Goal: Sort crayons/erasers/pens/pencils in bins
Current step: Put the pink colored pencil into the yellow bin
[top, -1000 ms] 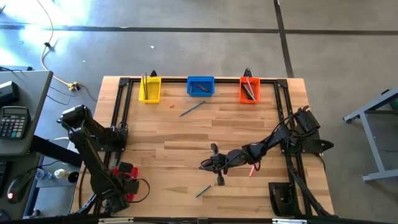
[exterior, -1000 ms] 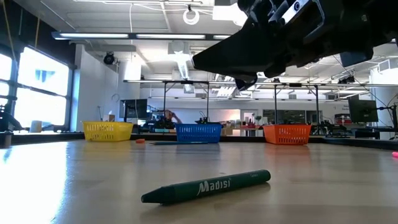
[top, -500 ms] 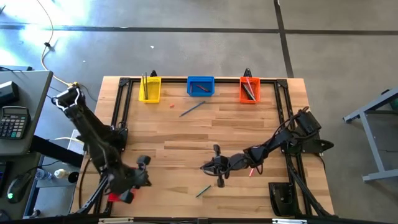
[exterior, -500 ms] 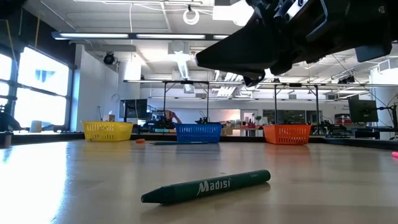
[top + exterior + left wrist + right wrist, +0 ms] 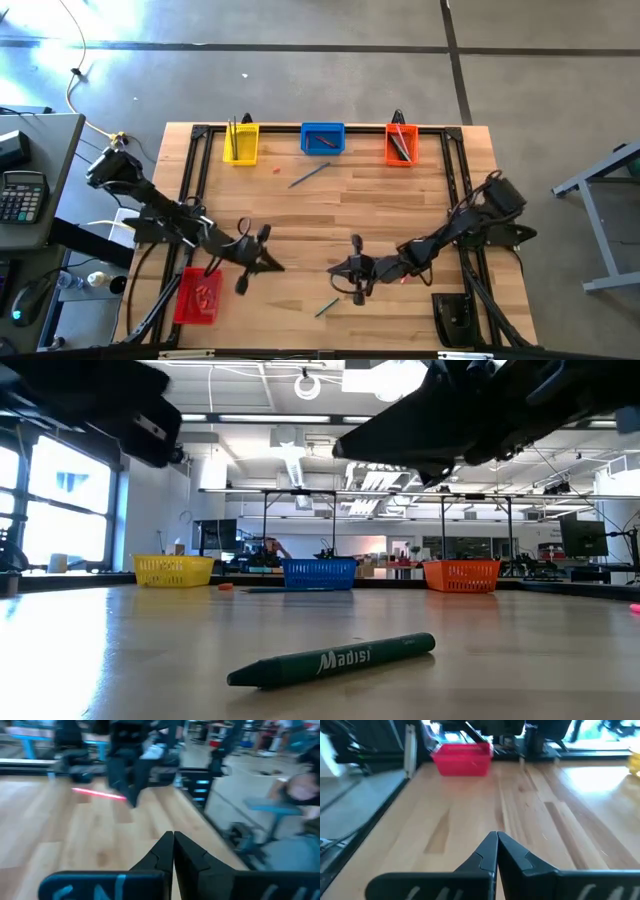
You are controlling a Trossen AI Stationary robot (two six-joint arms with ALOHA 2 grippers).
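Now the left gripper (image 5: 275,266) has come away from the red bin (image 5: 197,270) and its fingers, spread a second ago, are pressed together on nothing. Judged from this, a drop into that bin is complete and the left arm is free for the next pick.

Nearest, at 6 o'clock by the near edge, the green crayon (image 5: 327,307) lies flat with bare board all round. The red bin sits at 8 o'clock, uncovered, close to the left frame rail. The right gripper (image 5: 332,268), pressed together and empty, has barely moved and hovers at 12 o'clock of the crayon. The pink pen (image 5: 403,278) lies under the right arm, at 3 o'clock of the crayon.

The mid-table is open. Farther out lie a grey-blue pen (image 5: 309,175) and an eraser (image 5: 276,170). The yellow bin (image 5: 252,145), blue bin (image 5: 305,140) and orange bin (image 5: 388,146) line the far edge.
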